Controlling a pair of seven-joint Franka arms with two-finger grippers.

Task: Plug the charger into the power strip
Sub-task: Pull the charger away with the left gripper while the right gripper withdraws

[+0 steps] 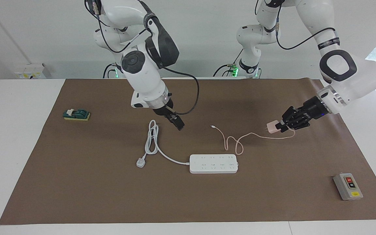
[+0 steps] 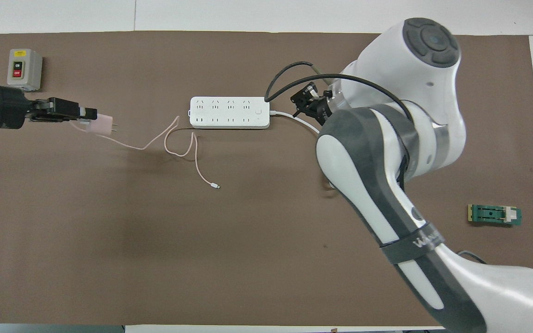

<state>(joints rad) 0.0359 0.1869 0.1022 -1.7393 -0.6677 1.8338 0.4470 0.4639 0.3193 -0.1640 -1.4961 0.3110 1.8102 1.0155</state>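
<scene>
- The left gripper (image 1: 282,124) is up in the air over the brown mat (image 1: 109,189), toward the left arm's end of the table; its fingers are clamped on the charger (image 1: 272,127), the pink cube, and the prongs of the cube point toward the middle of the table.
- The thin pink cable (image 1: 237,143) hangs from the charger down to the mat; it lies there in loose loops, nearer to the robots than the power strip (image 1: 213,163), and it ends in a small white connector (image 2: 216,186).
- The power strip lies flat about the middle of the mat, with the sockets up; its thick white cord (image 1: 153,142) runs toward the right arm's end and ends in a white three-pin plug (image 1: 141,162).
- The right gripper (image 1: 179,124) hangs over the mat, beside the loop of the thick cord; its fingers are apart and they hold nothing.
- A grey switch box (image 1: 348,186) stands near the left arm's end of the mat; a green block (image 1: 76,114) lies near the right arm's end.
</scene>
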